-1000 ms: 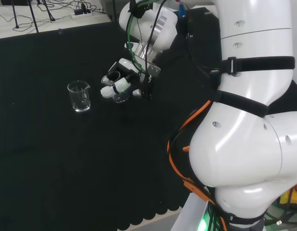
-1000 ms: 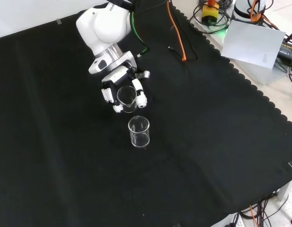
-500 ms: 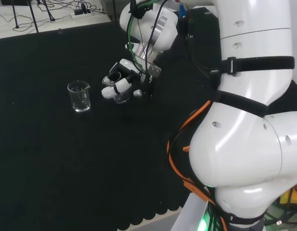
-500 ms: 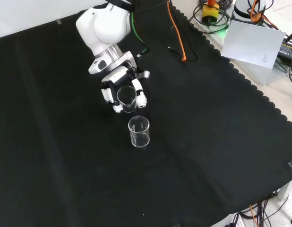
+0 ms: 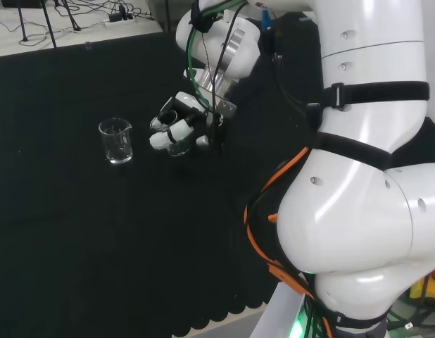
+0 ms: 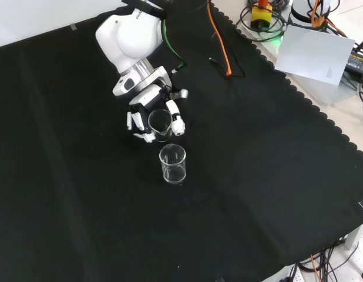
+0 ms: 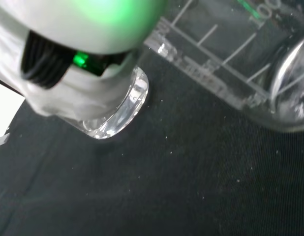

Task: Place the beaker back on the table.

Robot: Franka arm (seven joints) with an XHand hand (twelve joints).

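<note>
In the front view the black and white hand (image 6: 147,115) comes in from the top, its fingers (image 6: 178,123) curled round a small clear beaker (image 6: 160,121). In the head view the same hand (image 5: 177,125) holds that beaker (image 5: 179,146) low over the black cloth, left of the white arm links. Whether the beaker's base touches the cloth cannot be told. The wrist view has a glass wall with white graduation marks (image 7: 226,64) close by, and a thick glass base (image 7: 120,118) beside a white finger (image 7: 78,93).
A second clear beaker (image 6: 172,163) stands upright on the cloth just below the hand in the front view, left of the hand in the head view (image 5: 116,141). An orange cable (image 6: 219,47) lies at the back. The cloth's scalloped edge (image 6: 322,111) runs along the right.
The hand with its beaker has shifted slightly, a little lower and to the right in the front view, and the wrist has tilted somewhat. The standing beaker has not moved.
</note>
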